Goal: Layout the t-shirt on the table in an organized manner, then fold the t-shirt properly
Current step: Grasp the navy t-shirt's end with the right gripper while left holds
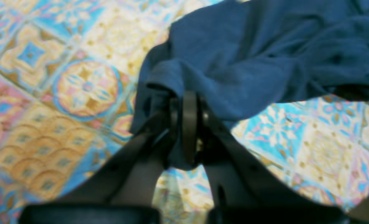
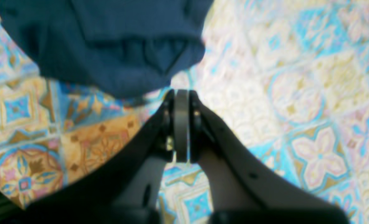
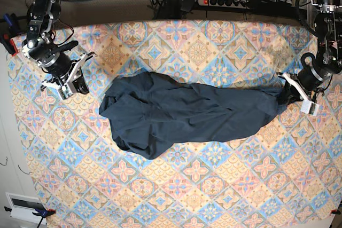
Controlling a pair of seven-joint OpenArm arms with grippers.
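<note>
The plain dark navy-blue cloth t-shirt (image 3: 181,113) lies crumpled and drawn out lengthwise across the middle of the wide table (image 3: 214,196), which is covered in a pastel orange, pink and blue tile pattern. The left gripper (image 1: 189,99) is clamped on one end of the garment: in its wrist view the cloth bunches right between the closed black fingers (image 1: 189,124), and the rest of the shirt fans away ahead of them. That pinch on the far end probably serves to pull the fabric taut, so the wrinkled mass can be spread flat before any folding. The right gripper (image 2: 181,93) is closed too, but on nothing; its jaws meet with bare patterned cloth under them, and the shirt's rounded edge lies just ahead and to one side of its tips, not touching. From the base view this arm hangs just beside the bulkier, rumpled end of the shirt. The layout looks barely begun; no clean sleeve or hem line shows yet.
</note>
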